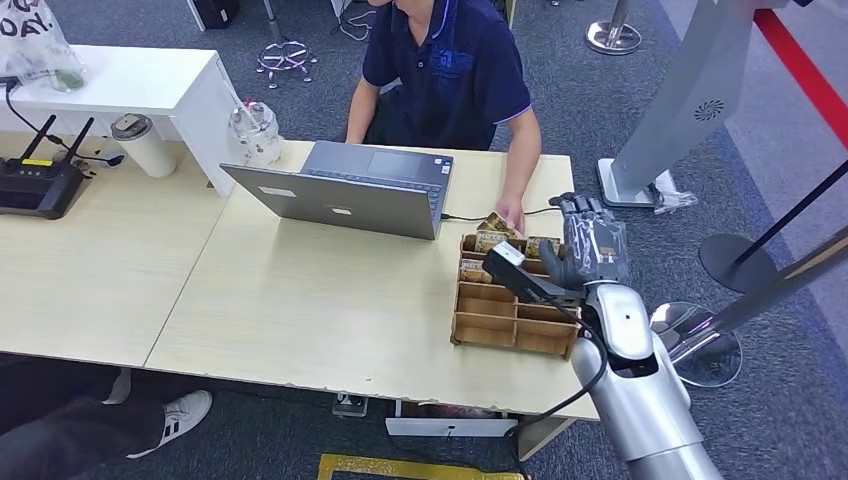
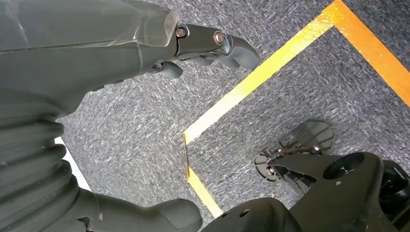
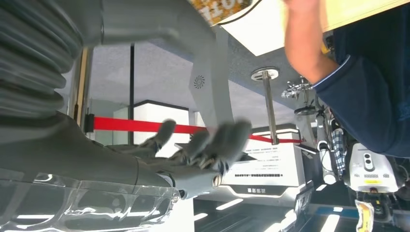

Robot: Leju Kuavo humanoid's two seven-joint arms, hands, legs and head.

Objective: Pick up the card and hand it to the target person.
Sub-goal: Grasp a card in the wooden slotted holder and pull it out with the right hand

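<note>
A printed card (image 1: pixel 493 224) sits at the back left corner of the wooden divided box (image 1: pixel 497 322), and the fingers of the seated person's hand (image 1: pixel 511 213) touch it. More cards (image 1: pixel 478 243) stand in the box's back row. My right hand (image 1: pixel 592 245) is raised over the box's back right corner, fingers spread, holding nothing. In the right wrist view its fingers (image 3: pixel 212 145) are extended and bare, with the card (image 3: pixel 220 7) and the person's forearm (image 3: pixel 304 46) beyond them. My left hand (image 2: pixel 145 63) hangs over the carpet with nothing in it.
The person in a navy shirt (image 1: pixel 445 70) sits behind the table (image 1: pixel 300 300). An open laptop (image 1: pixel 350 190) and its cable lie left of the box. A white cup (image 1: pixel 148 145), a router (image 1: pixel 35 185) and a white shelf (image 1: pixel 120 80) are at far left. Stanchion bases (image 1: pixel 695 345) stand right.
</note>
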